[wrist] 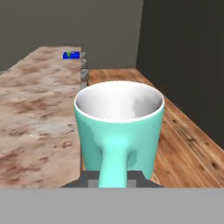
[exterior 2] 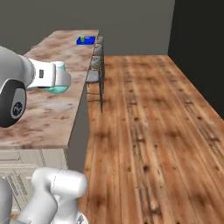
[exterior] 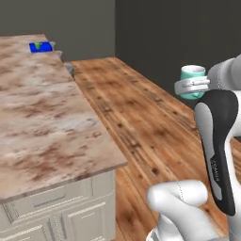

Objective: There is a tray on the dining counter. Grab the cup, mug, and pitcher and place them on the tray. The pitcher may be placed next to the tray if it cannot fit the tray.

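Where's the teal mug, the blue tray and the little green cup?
mug (wrist: 118, 127), hand view, on its outer wall.
tray (exterior 2: 86, 41), right base view, on its blue edge.
cup (exterior 2: 82, 39), right base view, on its green side.

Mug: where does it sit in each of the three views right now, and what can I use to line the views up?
Left base view: mug at the right edge, upper part, held in the gripper over the floor.
Right base view: mug at left, mostly hidden behind the white hand.
Hand view: mug fills the centre, handle toward the camera.
Shared landmark: the blue tray at the counter's far end.
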Motion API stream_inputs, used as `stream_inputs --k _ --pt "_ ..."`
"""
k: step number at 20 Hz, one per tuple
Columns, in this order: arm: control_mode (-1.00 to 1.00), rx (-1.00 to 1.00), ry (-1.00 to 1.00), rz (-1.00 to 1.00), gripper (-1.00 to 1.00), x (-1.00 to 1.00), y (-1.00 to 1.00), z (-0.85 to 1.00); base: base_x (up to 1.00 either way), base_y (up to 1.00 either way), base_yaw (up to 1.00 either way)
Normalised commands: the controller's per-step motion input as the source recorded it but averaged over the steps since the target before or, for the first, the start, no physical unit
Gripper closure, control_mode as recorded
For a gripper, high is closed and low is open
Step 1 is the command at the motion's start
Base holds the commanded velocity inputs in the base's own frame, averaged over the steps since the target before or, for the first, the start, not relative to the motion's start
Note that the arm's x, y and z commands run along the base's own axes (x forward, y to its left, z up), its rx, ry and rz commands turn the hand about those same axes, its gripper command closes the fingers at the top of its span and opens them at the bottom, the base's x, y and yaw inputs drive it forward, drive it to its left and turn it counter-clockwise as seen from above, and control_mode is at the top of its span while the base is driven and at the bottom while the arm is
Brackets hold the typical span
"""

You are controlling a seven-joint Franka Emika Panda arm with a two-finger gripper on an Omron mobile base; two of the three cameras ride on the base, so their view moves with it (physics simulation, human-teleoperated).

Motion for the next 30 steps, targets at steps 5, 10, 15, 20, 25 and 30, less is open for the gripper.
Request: stream_inputs --k 5,10,15,20,25,30 --pt "1.00 0.00 0.00 0.00 1.00 0.00 0.00 0.00 0.72 -0.50 0.39" --pt "1.00 0.00 0.00 0.00 1.00 0.00 0.00 0.00 0.91 -0.62 0.22" --pt "1.00 0.00 0.00 0.00 1.00 0.00 0.00 0.00 0.89 -0.71 0.11" --pt "1.00 0.00 0.00 0.00 1.00 0.00 0.00 0.00 0.81 -0.66 0.08" --pt "1.00 0.00 0.00 0.00 1.00 0.00 0.00 0.00 0.84 -0.71 0.10" --pt "1.00 0.00 0.00 0.00 1.00 0.00 0.00 0.00 0.84 -0.69 0.11"
